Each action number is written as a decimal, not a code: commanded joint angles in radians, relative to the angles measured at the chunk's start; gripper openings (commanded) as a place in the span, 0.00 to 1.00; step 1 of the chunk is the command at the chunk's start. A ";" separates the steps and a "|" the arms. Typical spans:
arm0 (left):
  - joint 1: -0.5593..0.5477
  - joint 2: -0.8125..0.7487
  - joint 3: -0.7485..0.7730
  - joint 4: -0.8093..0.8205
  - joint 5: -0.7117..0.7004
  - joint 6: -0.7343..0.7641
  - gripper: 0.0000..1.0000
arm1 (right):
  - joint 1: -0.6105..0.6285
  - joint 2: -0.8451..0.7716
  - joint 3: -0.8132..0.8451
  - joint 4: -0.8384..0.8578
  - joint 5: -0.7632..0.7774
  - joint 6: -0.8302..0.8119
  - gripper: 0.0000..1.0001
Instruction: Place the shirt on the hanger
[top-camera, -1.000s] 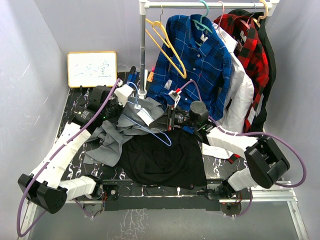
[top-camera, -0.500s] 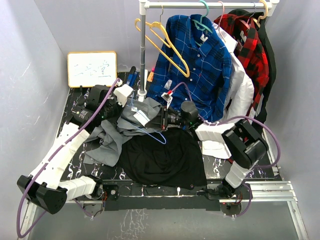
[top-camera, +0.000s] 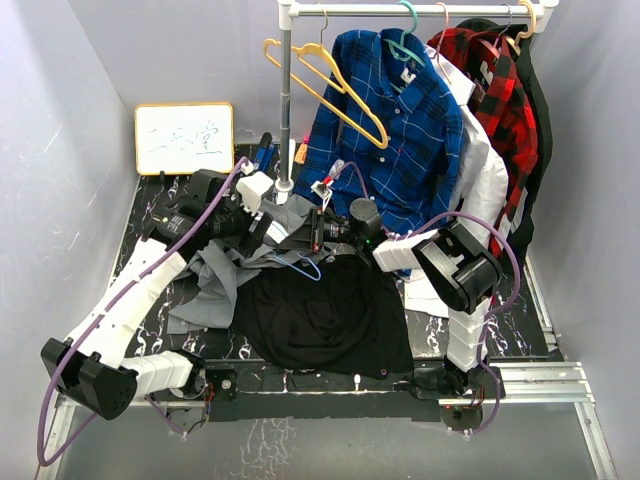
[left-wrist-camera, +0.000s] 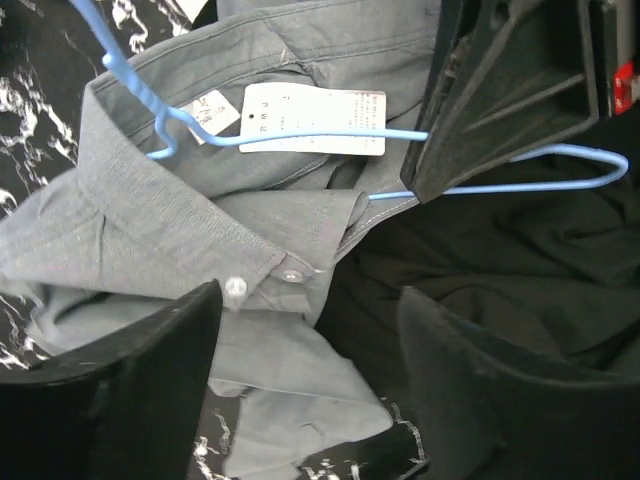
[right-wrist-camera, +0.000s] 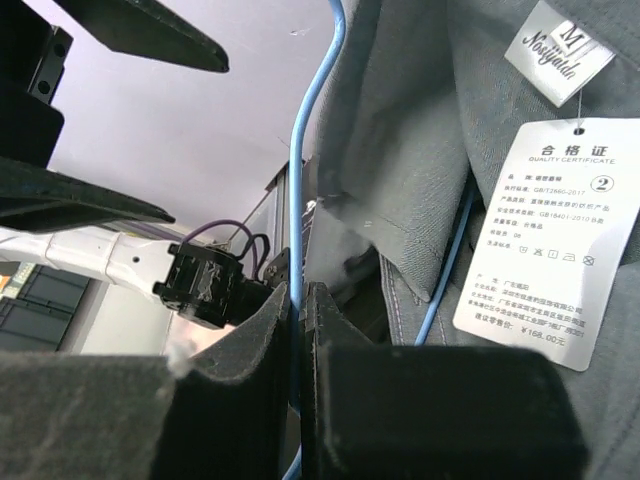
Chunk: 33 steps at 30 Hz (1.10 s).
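We see our left hand (left-wrist-camera: 310, 300) spread wide at the bottom of its wrist view, gripping nothing. The grey shirt (left-wrist-camera: 180, 210) lies crumpled on the tabletop (left-wrist-camera: 30, 60), with its collar buttons just above the gap. Our right hand (right-wrist-camera: 300, 290) is pressed together on the light-blue hanger (right-wrist-camera: 296, 180), whose wire crosses the shirt's paper tag (left-wrist-camera: 315, 118), left of the black cloth (left-wrist-camera: 480, 270).

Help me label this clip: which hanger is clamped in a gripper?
The light-blue hanger, pinched in the shut right gripper over the grey shirt. The yellow hangers and the teal hanger hang on the rail.
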 joint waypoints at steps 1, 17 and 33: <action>0.002 0.007 -0.027 0.047 -0.115 0.034 0.74 | -0.006 0.012 0.032 0.119 -0.001 0.020 0.00; 0.640 0.259 0.316 -0.246 0.899 0.629 0.67 | -0.027 0.058 0.013 0.230 -0.044 0.109 0.00; 0.548 0.648 0.642 -0.697 0.950 1.173 0.59 | -0.049 0.056 0.031 0.219 -0.118 0.119 0.00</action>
